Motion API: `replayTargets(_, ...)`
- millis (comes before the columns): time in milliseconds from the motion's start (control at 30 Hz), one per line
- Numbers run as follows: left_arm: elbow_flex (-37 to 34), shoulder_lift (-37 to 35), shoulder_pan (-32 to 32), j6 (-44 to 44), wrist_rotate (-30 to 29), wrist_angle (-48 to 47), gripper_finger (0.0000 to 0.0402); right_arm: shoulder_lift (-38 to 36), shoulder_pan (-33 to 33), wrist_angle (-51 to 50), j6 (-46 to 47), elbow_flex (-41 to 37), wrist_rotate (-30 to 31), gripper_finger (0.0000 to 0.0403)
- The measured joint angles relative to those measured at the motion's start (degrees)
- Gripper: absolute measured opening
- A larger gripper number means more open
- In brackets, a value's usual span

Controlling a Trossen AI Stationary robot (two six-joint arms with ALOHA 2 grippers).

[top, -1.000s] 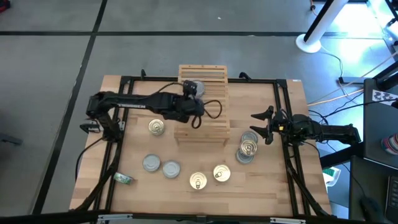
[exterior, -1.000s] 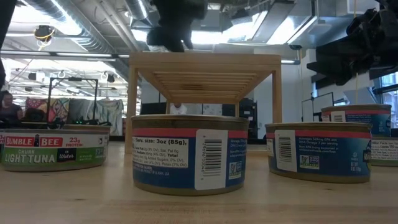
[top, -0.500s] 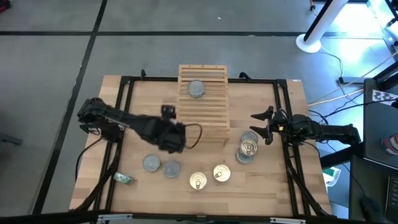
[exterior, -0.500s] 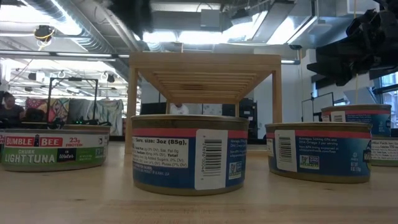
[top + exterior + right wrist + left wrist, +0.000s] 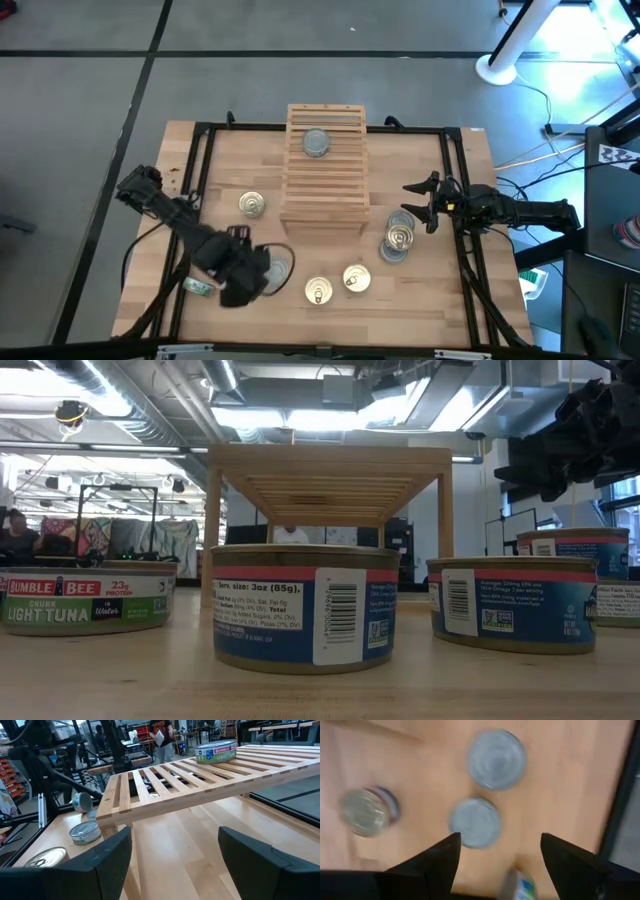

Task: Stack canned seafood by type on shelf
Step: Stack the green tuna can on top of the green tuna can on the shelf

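1. Your left tool (image 5: 238, 283) moves through the lower left of the high view, fingers spread and carrying nothing; it is passing over the two silver-topped cans (image 5: 475, 822), probably on its way to the tipped can.
2. One green-labelled can (image 5: 316, 143) already stands on the shelf (image 5: 326, 195), near its far end at upper centre, which leaves the nearer slats free for other types.
3. A tipped can (image 5: 199, 288) lies on its side at the table edge, lower left; expect it to need righting before it will stack.
4. Gold-topped cans (image 5: 356, 278) wait loose on the table (image 5: 420, 290) along the lower centre, and another (image 5: 252, 204) sits left of the shelf.
5. Your right tool (image 5: 421, 201) waits at the right edge, fingers spread and empty, facing the shelf, with a small pile of cans (image 5: 398, 238) just beside it.
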Motion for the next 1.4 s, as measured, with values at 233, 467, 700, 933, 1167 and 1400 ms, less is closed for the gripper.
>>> replayTargets(233,0.0,0.1,-9.2,-8.3,1.8,-0.3,0.0269,0.0,0.0,-0.1,0.0,0.0,0.0,0.0294)
replayTargets(467,-0.1,1.4,-15.7,-16.2,1.8,-3.1,0.0269,0.0,0.0,-0.3,0.0,0.0,0.0,0.0294)
replayTargets(700,-0.1,4.6,-19.1,-14.0,2.7,-5.2,0.0269,0.0,0.0,-0.2,0.0,0.0,0.0,0.0294)
replayTargets(933,-0.1,7.7,-20.2,-10.4,4.3,-5.2,0.0269,0.0,0.0,-0.1,0.0,0.0,0.0,0.0294)
replayTargets(1167,-2.3,9.3,-20.2,-10.1,7.3,-4.8,0.0269,0.0,0.0,-0.1,0.0,0.0,0.0,0.0294)
replayTargets(1400,-9.1,9.4,-19.8,-8.3,12.2,-4.2,0.0269,0.0,0.0,0.1,-0.4,0.0,0.0,0.0294)
